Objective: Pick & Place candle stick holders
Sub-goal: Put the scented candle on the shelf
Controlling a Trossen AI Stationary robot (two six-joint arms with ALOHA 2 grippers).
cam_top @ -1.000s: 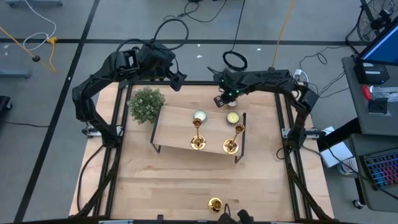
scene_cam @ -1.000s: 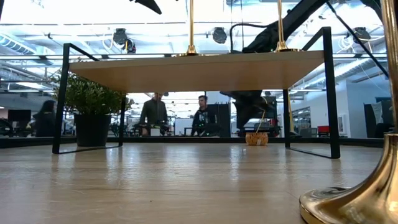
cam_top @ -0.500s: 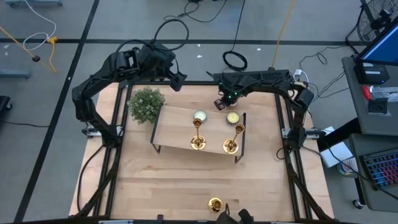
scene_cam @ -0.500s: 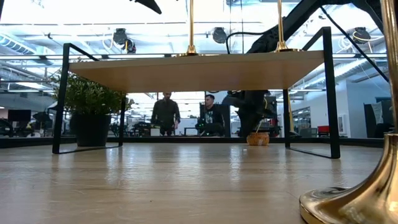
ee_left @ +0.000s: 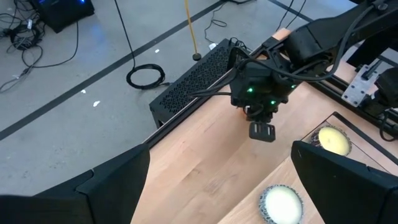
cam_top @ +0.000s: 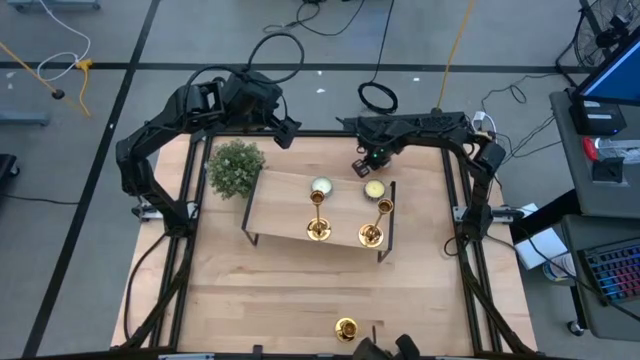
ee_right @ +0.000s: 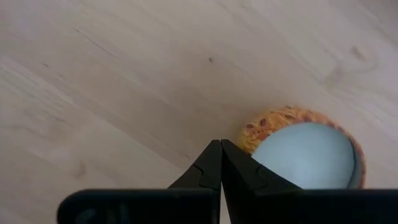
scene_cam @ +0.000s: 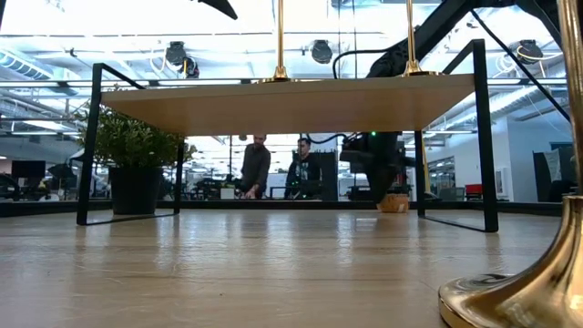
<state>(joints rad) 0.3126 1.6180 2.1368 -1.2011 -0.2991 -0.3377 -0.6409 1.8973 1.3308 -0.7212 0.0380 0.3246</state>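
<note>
My right gripper (cam_top: pixel 364 166) hangs low at the far side of the table (cam_top: pixel 270 290), fingers pressed tight together with nothing between them. Through its wrist camera the closed tips (ee_right: pixel 220 163) sit over bare wood, and a tealight candle (ee_right: pixel 305 152) in an orange patterned cup lies just past them, close beside but not gripped. From above I cannot make that candle out under the arm.

Just on the near side of that claw stands the small raised shelf (cam_top: pixel 285 205). Two pale candles rest on its far edge, one (cam_top: pixel 322 187) to the claw's left and one (cam_top: pixel 374 188) right beside it. Two candle stick holders stand upright along the shelf's near edge: the left holder (cam_top: pixel 317 228) and the right holder (cam_top: pixel 370 235). The third holder (cam_top: pixel 346 328) stands well away from both claws, on the table's near edge; in the low view its brass base (scene_cam: pixel 519 296) fills the corner.

My left gripper (cam_top: pixel 283 130) waits up high beyond the table's far left corner, fingers (ee_left: pixel 102 186) spread wide and empty, with the green plant (cam_top: pixel 235 167) just below and near it. Two people (scene_cam: pixel 278 169) show in the room behind.
</note>
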